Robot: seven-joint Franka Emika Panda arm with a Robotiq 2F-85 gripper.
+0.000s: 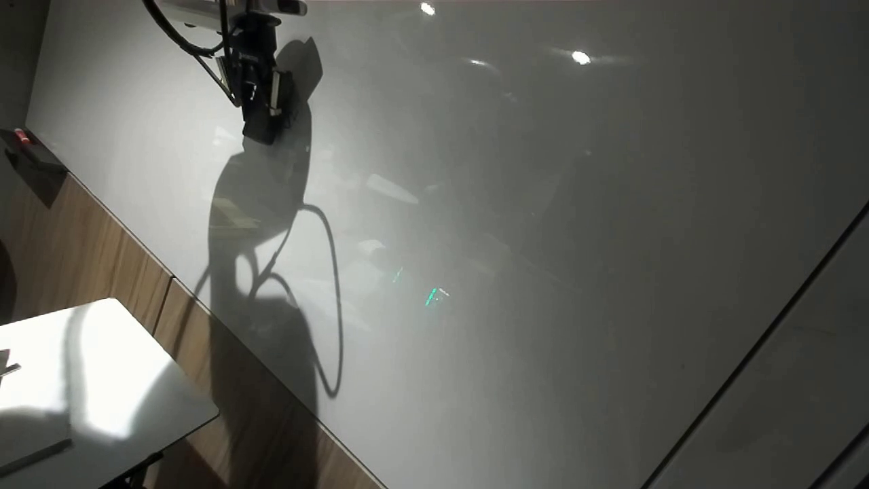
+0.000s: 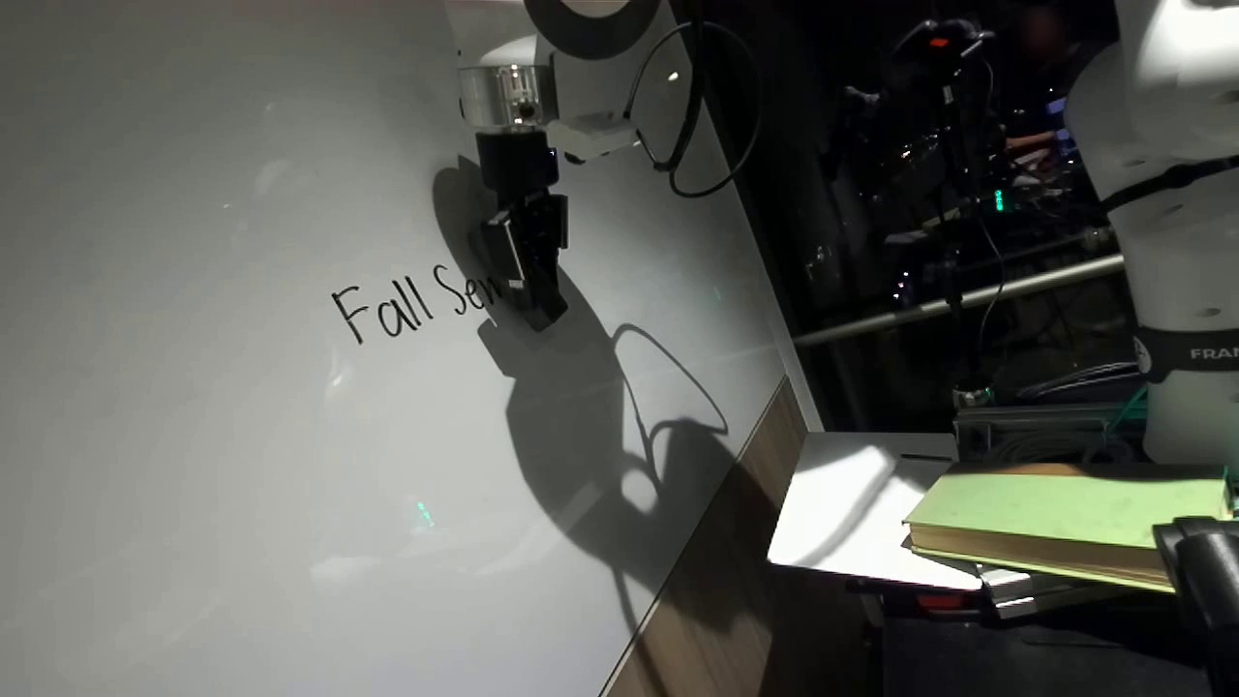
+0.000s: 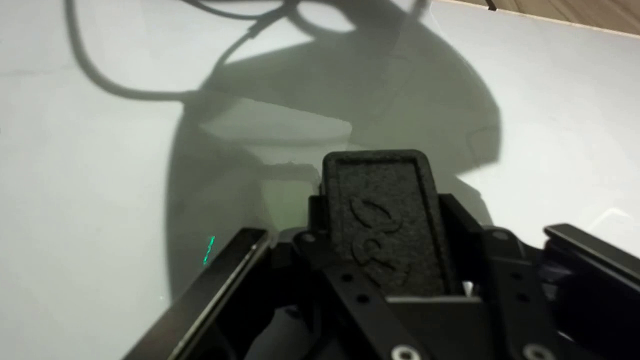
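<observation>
My gripper [image 3: 385,222] is shut on a black felt eraser [image 3: 382,200] with curved marks on its face. The eraser sticks out between the two fingers in the wrist view. In both exterior views the gripper [image 1: 263,88] [image 2: 528,252] points down along a glossy whiteboard [image 1: 509,238], with the eraser [image 1: 259,129] [image 2: 542,310] at its tip. Black handwriting [image 2: 407,300] on the board reads "Fall Se…" in an exterior view; its right end is hidden behind the gripper. The eraser is close to the board; I cannot tell whether it touches.
Wood panelling [image 1: 115,231] runs along the board's lower edge. A dark ledge [image 1: 44,156] with a red item [image 1: 22,136] is at the far left. A small white tabletop [image 2: 823,523] bears a green book [image 2: 1065,499]. The robot's white base [image 2: 1191,397] stands behind it.
</observation>
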